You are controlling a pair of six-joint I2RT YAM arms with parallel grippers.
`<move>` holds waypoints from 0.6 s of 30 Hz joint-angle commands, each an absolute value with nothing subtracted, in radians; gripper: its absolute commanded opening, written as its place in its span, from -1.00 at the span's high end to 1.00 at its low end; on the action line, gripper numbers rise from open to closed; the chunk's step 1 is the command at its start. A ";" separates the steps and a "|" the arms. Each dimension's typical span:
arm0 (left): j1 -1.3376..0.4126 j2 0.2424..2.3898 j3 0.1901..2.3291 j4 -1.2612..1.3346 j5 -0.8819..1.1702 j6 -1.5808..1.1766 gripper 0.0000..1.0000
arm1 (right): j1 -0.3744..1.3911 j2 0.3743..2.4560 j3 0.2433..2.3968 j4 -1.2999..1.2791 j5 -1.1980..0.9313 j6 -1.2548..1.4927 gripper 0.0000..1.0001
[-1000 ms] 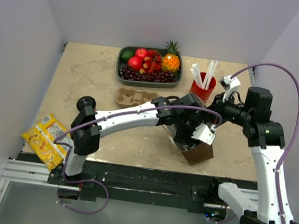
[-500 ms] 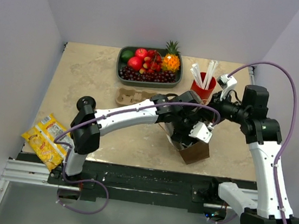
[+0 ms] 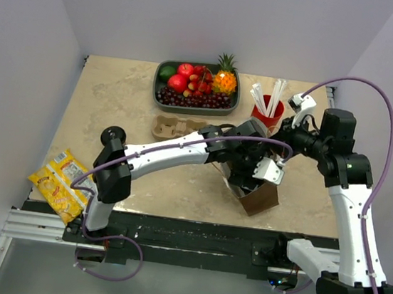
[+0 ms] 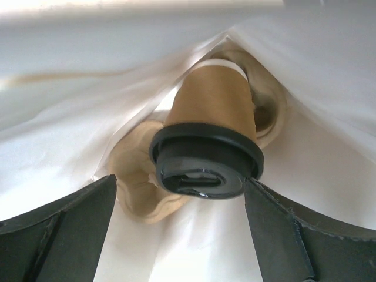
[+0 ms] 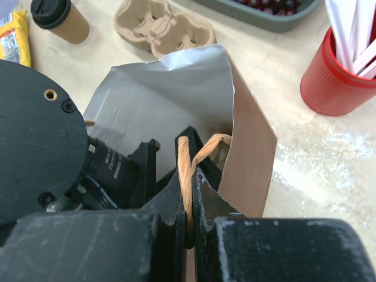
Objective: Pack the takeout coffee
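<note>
Coffee [image 4: 205, 117] lies tilted inside the bag [image 3: 263, 198] against its white lining, lid [image 4: 205, 161] toward the left wrist camera and base at 12 o'clock. Left claw [image 4: 181, 205] is spread, one finger at the lid's 8 o'clock, the other at 4; whether they touch it I cannot tell. Right claw [image 5: 189, 194] is pressed together, pinching the bag's twisted handle [image 5: 184, 153]. Seen from above, the bag stands at 5 o'clock on the desk [image 3: 116, 101], with a carrier [image 3: 177, 127] at its 10. Print on the yellow packet [image 3: 59, 182] is too small to read.
</note>
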State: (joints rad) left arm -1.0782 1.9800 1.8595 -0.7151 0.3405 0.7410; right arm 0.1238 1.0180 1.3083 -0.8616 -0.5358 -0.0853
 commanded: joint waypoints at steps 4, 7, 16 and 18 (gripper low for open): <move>-1.068 1.861 1.766 -0.525 0.233 0.618 -0.83 | 0.118 0.999 1.302 -0.910 -0.456 -0.043 1.00; -1.068 1.862 1.767 -0.508 0.201 0.571 -0.82 | 0.118 0.996 1.305 -0.905 -0.422 -0.021 1.00; -1.069 1.905 1.816 -0.587 0.186 0.515 -0.80 | 0.106 0.985 1.316 -0.890 -0.377 -0.017 1.00; -1.069 1.902 1.812 -0.588 0.186 0.508 -0.80 | 0.106 0.985 1.316 -0.890 -0.365 -0.015 1.00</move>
State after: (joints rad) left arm -1.0912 1.9381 1.7615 -0.6018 0.2119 0.6022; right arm 0.1081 1.0119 1.3067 -0.8543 -0.4072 -0.0174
